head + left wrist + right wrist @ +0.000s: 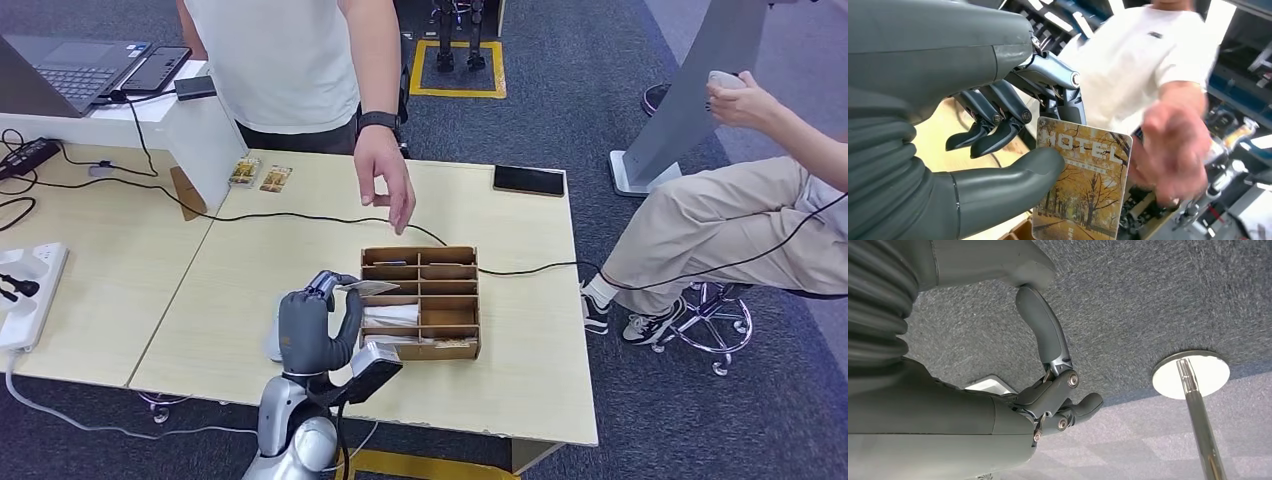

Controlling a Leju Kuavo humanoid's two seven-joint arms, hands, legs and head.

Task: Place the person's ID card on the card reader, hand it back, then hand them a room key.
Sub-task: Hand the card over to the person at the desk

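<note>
The robot's grey left hand (318, 325) is raised over the near part of the pale wooden surface (260, 260), pinching a hotel room key card printed with autumn trees (1080, 185) between its thick thumb and dark fingers (998, 135); the head view shows the card (367, 288) lying nearly flat at the fingertips, pointing to the right. Just beside the hand sits a brown wooden compartment box (425, 302) with white cards lying in its near slots. The right hand (1048, 405) hangs over grey carpet (1158, 295) beside a chrome pole on a round base (1191, 375), fingers curled in and holding nothing. Beyond the box, a person in a white shirt reaches a hand (385, 185) down toward the key card, not touching it. A black cable (300, 217) crosses the surface under that hand. Farther back lie two small picture cards (259, 176) and a black phone (528, 180). A seated person in beige trousers (720, 225) is off to the right.
</note>
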